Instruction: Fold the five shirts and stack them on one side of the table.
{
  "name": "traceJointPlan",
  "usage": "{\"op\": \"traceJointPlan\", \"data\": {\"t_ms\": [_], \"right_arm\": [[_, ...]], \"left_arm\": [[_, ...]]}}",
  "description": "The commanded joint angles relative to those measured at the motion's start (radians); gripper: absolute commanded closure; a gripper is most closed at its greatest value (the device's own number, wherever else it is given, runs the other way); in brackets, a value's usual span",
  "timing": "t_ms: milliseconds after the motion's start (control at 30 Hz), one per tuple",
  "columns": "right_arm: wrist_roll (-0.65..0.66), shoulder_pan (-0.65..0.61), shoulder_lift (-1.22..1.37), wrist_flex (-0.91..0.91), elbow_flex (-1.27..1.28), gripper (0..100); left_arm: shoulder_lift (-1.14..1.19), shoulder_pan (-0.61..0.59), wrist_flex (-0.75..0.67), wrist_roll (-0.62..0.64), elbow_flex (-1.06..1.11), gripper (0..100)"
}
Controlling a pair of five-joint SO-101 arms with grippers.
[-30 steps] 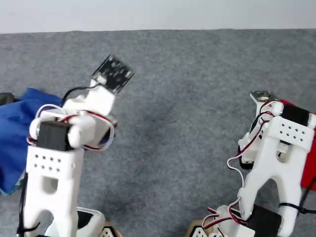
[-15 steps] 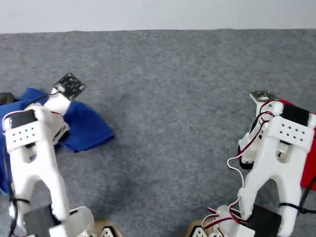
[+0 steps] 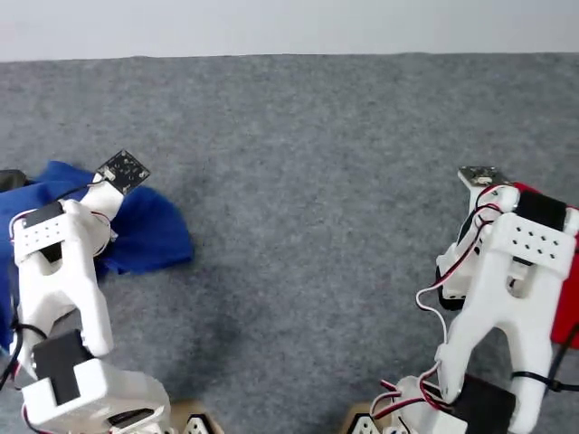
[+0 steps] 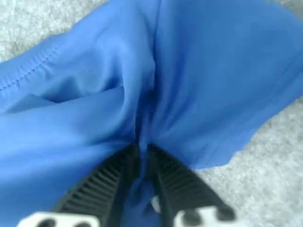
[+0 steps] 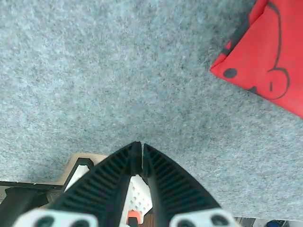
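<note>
Left gripper [image 4: 142, 149] pinches a thin ridge of the crumpled blue fabric shirt [image 4: 213, 80], and a hard drag could slip it free, while the right gripper [image 5: 141, 145] sits closed, empty.

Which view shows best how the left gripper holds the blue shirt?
The left wrist view: the left gripper pinches a fold of the blue shirt. In the high view the arm covers the grip.

Open grey felt [image 3: 344, 181] across the middle and far side, wide passage between the two arms, blue shirt [image 3: 154, 235] bunched at the left edge under the left arm [image 3: 63, 271], red shirt [image 3: 572, 312] at the right edge beside the right arm [image 3: 511, 271].
</note>
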Motion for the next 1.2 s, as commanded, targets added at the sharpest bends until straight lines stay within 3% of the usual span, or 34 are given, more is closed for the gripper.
{"op": "traceJointPlan", "data": {"t_ms": [0,100,333,567,733,967,1167], "right_arm": [[-0.008,-0.010,-0.036,0.044,-0.009,98.9],[-0.008,-0.010,-0.041,0.044,-0.009,98.9],[-0.008,-0.010,-0.041,0.044,-0.008,98.9],[-0.008,-0.010,-0.041,0.044,-0.008,98.9],[-0.008,-0.010,-0.041,0.044,-0.008,98.9],[-0.008,-0.007,-0.041,0.045,-0.008,98.9],[-0.008,-0.013,-0.042,0.045,-0.009,98.9]], "left_arm": [[-0.038,0.011,-0.012,-0.006,-0.002,100],[-0.120,0.011,-0.011,0.032,-0.001,100],[-0.499,0.133,0.137,0.339,-0.001,100],[-0.945,0.457,0.192,0.649,-0.002,100],[-1.053,0.703,0.206,0.807,-0.022,100],[-1.057,0.927,0.227,0.845,-0.117,100],[-1.022,0.956,0.196,0.810,-0.033,100]]}}
